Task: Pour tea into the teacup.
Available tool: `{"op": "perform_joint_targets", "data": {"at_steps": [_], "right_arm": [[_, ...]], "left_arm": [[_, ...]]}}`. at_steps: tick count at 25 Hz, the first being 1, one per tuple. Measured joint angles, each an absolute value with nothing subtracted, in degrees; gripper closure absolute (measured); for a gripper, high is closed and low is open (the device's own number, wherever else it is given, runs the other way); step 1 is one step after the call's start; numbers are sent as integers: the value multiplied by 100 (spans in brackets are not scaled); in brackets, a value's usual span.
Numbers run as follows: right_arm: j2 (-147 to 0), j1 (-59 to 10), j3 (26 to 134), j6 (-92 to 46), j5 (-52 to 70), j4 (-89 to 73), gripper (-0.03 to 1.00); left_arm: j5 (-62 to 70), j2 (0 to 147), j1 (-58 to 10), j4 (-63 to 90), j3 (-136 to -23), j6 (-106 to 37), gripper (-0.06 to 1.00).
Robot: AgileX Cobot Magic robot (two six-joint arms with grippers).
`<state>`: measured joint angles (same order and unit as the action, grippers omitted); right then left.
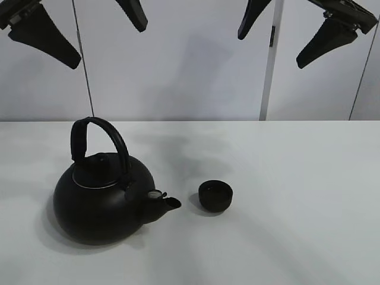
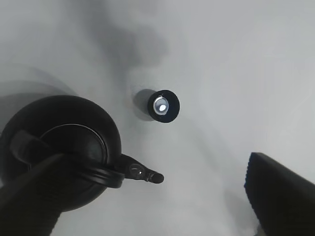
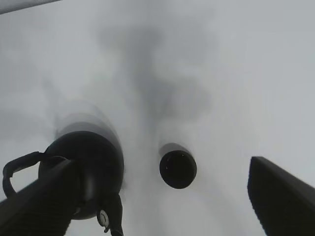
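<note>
A big round black kettle [image 1: 104, 202] with an arched handle stands on the white table [image 1: 297, 237] at the left, its spout pointing right. Just beyond the spout sits the small black teacup [image 1: 214, 195], upright and apart from the kettle. No tea is in view. High above the kettle my left gripper [image 1: 89, 27] hangs open and holds nothing. My right gripper [image 1: 294, 29] is open and empty too, high above the table's right half. The left wrist view looks down on the kettle [image 2: 64, 147] and teacup [image 2: 164, 105] between dark fingers [image 2: 280, 196]. The right wrist view shows both too: kettle [image 3: 91, 167], teacup [image 3: 177, 168].
A pale wall with a vertical metal strip [image 1: 268, 65] closes off the table's far edge. Soft shadows of the arms lie on the tabletop around the kettle and the teacup.
</note>
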<state>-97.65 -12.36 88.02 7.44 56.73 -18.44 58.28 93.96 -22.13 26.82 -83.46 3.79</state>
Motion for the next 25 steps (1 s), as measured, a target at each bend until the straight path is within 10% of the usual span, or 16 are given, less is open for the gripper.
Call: {"op": "perform_joint_targets", "data": {"at_steps": [25], "right_arm": [[-9765, -1362, 8348, 616, 5604, -1876, 33]], "left_arm": [[5869, 9396, -2213, 2552, -8346, 390, 25]]}}
